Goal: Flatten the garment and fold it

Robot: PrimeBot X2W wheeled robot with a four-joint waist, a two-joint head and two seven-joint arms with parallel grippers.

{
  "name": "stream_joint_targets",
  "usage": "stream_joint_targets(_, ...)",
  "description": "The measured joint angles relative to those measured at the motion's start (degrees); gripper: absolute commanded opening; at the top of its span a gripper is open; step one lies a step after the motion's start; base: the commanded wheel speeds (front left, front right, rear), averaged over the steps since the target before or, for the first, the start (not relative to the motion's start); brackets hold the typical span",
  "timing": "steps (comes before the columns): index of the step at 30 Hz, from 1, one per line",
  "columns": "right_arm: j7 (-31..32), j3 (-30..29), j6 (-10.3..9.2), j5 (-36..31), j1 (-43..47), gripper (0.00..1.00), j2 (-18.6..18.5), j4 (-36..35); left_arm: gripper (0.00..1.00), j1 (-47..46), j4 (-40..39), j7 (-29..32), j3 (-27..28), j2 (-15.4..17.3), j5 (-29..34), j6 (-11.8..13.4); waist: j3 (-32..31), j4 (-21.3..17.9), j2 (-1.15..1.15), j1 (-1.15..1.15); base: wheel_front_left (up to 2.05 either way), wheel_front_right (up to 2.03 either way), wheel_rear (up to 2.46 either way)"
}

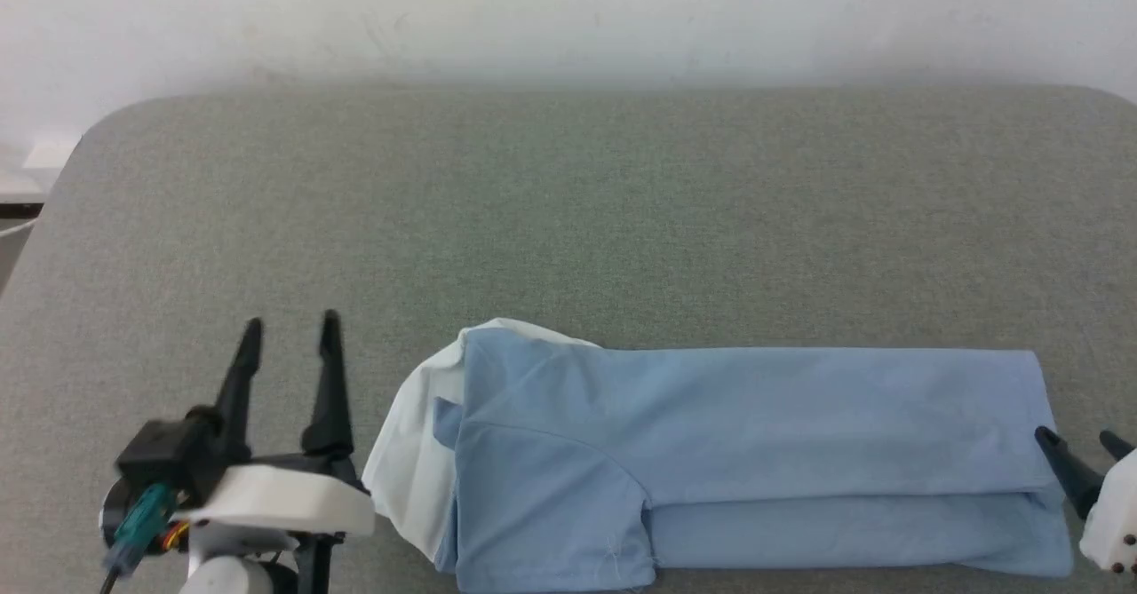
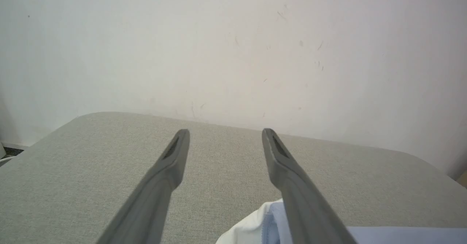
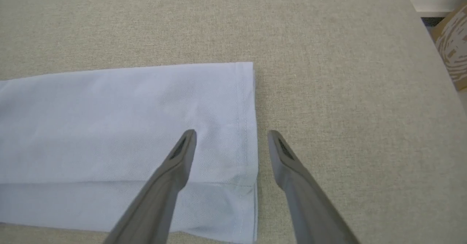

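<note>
A: Start nearest us. What are the arms doing?

B: The left gripper (image 1: 293, 319) sits at the near left, beside the collar (image 1: 409, 452) but apart from it. Its jaws are spread wide with nothing between them. The right gripper (image 1: 1073, 436) is at the near right by the hem (image 1: 1044, 416), jaws equally wide and empty. Seen from its wrist, one finger hangs over the cloth and the other over bare tabletop (image 1: 568, 221). Whether it touches the fabric, I cannot tell.

A: And the garment (image 1: 755, 416)?

B: It lies along the near edge as a long band with its sides folded in. The white collar is to the left, the hem to the right, and a sleeve (image 1: 542, 505) lies across the left part.

A: How will it handle?

B: Light and limp, I'd judge: a soft knit that sags, with layers that slide over each other. I would pinch through all the layers at the hem corners, or at the shoulders beside the collar. Then I'd carry one end over the other, low and slowly.

A: Beyond it?

B: Grey tabletop to the far edge, then a pale wall (image 1: 568, 8).
</note>
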Motion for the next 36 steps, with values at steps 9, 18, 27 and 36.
stream_joint_targets(9,2.5,-12.0,0.00,-11.2,-0.4,1.00,13.1,4.5,1.00,6.6,-2.6,0.0,13.3,-10.8,15.5,-6.8,1.3,1.2,0.00,0.00,0.00,0.00,0.00)
stream_joint_targets(18,-0.3,-17.2,-0.03,-15.3,-4.5,1.00,16.5,13.6,1.00,6.8,-2.0,0.0,18.6,-15.6,22.3,-13.2,3.7,2.7,0.00,0.01,0.00,0.00,0.00)
stream_joint_targets(27,-2.6,-12.7,-0.55,-11.9,-6.1,0.00,13.8,16.8,1.00,6.5,-0.9,0.0,21.4,-18.0,24.9,-16.4,6.1,3.8,0.00,0.00,0.00,0.00,0.00)
stream_joint_targets(36,-6.4,-9.0,-0.24,-10.2,-6.3,0.00,11.6,17.6,1.00,5.9,0.0,0.0,22.4,-19.2,25.9,-18.2,4.6,3.0,0.00,0.01,0.00,0.00,0.00)
